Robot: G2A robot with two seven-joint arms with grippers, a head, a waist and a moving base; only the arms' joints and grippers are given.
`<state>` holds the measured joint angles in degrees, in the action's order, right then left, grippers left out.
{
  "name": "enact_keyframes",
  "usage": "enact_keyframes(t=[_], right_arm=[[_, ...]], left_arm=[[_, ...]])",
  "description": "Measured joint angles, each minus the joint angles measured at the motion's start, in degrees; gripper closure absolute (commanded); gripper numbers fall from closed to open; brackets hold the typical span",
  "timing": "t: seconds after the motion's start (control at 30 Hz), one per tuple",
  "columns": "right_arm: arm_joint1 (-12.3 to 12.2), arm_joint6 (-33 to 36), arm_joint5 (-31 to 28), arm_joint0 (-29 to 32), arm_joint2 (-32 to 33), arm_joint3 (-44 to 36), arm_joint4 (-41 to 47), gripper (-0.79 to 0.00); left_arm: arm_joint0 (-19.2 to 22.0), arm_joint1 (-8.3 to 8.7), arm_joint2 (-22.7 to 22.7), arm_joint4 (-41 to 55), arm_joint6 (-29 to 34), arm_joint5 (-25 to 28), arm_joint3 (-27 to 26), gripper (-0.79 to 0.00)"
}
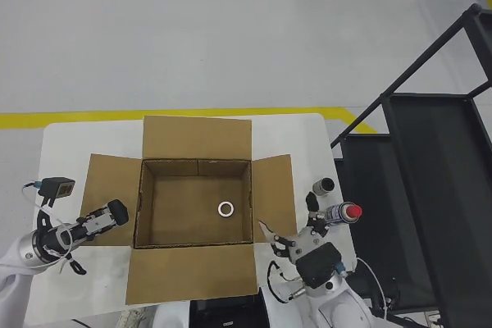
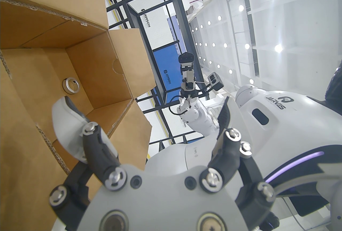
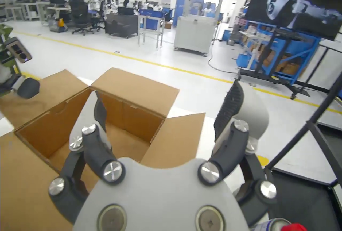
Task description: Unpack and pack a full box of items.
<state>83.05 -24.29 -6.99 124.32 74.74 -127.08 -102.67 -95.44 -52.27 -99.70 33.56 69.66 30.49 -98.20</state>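
An open cardboard box (image 1: 195,205) stands in the middle of the white table, all four flaps folded out. A small silver ring (image 1: 225,209) lies alone on its floor, also seen in the left wrist view as the ring (image 2: 70,85). My left gripper (image 1: 112,215) hovers over the box's left flap, open and holding nothing (image 2: 145,114). My right gripper (image 1: 289,234) is at the box's front right corner, over the right flap, open and holding nothing (image 3: 165,109). Its wrist view looks into the box (image 3: 120,125).
On the table right of the box stand a black-topped cylinder (image 1: 323,187) and a red-capped spray can (image 1: 344,213), the can's cap (image 3: 292,227) close under my right wrist. A dark metal rack (image 1: 443,164) borders the table's right side. A yellow floor line (image 1: 82,119) runs behind.
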Motion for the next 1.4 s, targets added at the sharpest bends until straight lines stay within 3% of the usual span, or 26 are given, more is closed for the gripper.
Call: enact_keyframes(t=[0.27,0.4,1.4], right_arm=[[-0.79,24.05,-17.8,-3.28,-5.95,-4.37,7.67,-0.785],[-0.89,32.43,-19.08,-4.57,-7.15,-3.49,13.14,-0.785],[-0.87,32.38,-18.9,-4.61,-7.13,-3.47,12.96,-0.785]], left_arm=[[0.0,0.0,0.0,0.0,0.0,0.0,0.0,-0.785],[0.0,0.0,0.0,0.0,0.0,0.0,0.0,-0.785],[0.0,0.0,0.0,0.0,0.0,0.0,0.0,-0.785]])
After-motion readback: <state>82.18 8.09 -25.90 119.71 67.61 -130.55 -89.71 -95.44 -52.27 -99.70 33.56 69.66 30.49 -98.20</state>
